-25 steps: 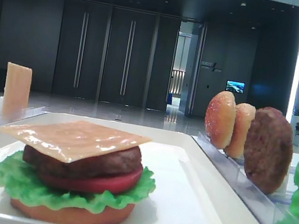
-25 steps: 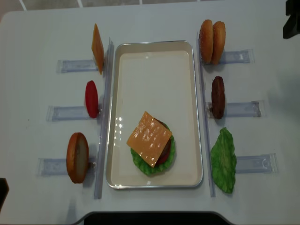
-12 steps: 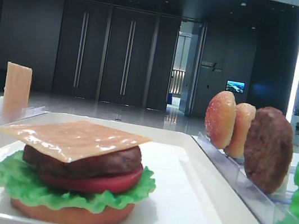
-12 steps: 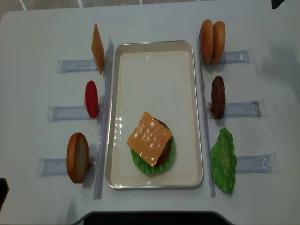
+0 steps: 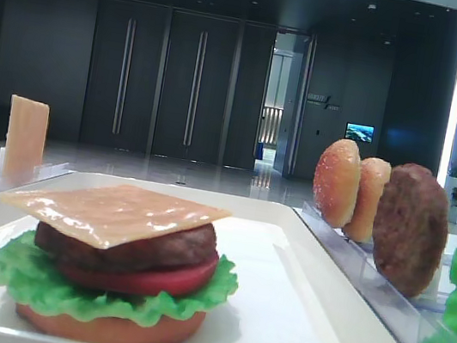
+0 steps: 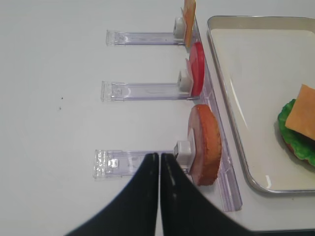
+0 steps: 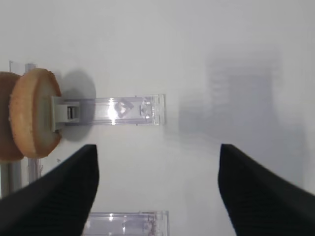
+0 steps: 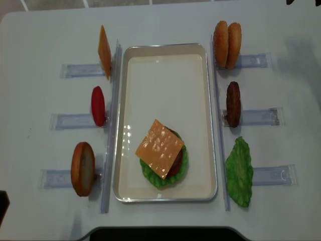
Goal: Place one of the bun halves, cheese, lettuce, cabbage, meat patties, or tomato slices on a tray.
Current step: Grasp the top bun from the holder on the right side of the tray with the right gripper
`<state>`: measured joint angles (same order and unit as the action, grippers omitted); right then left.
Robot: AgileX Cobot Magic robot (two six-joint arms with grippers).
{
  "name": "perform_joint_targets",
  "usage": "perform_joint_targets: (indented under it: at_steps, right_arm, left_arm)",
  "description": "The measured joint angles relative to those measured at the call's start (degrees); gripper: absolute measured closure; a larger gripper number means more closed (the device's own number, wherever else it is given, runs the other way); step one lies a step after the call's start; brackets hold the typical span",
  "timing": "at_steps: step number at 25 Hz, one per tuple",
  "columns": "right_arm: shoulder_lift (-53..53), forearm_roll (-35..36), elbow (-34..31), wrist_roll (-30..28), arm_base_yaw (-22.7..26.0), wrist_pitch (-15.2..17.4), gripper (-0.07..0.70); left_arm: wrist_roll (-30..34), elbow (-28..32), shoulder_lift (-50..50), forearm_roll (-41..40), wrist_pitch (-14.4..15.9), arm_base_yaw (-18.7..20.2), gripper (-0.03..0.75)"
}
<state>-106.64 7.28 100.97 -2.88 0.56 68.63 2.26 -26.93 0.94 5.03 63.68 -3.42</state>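
The white tray sits at the centre of the surface. On its near half stands a stack: bottom bun, lettuce, tomato slice, meat patty and a cheese slice on top (the cheese lies skewed, one corner overhanging).

Clear plastic racks flank the tray and hold spare parts on edge. On the right: two bun halves touching each other at the far rack, a meat patty at the middle rack, a loose lettuce leaf at the near rack. On the left: a cheese slice, a tomato slice and a bun half.

The right gripper hangs above bare surface with its jaws wide apart and nothing between them. In the right wrist view the nearer right-hand bun half lies off to the left, ahead of the left finger and apart from it.

The left gripper has its jaws together, empty, with the tips high above the table, well away from the clip of the near left rack and the left bun half.

No legible writing or brand marks show.
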Motion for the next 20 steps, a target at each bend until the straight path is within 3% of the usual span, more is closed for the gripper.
perform_joint_targets:
  at_steps: [7,20]
  right_arm:
    - [0.0,-0.2,0.2,6.3,-1.0,1.1,0.149]
    - [-3.3,-0.2,5.5,13.8,-15.1,-1.3,0.219]
  left_arm:
    - [0.0,0.0,0.0,0.0,0.0,0.0,0.715]
    - [0.0,0.0,0.0,0.0,0.0,0.0,0.715]
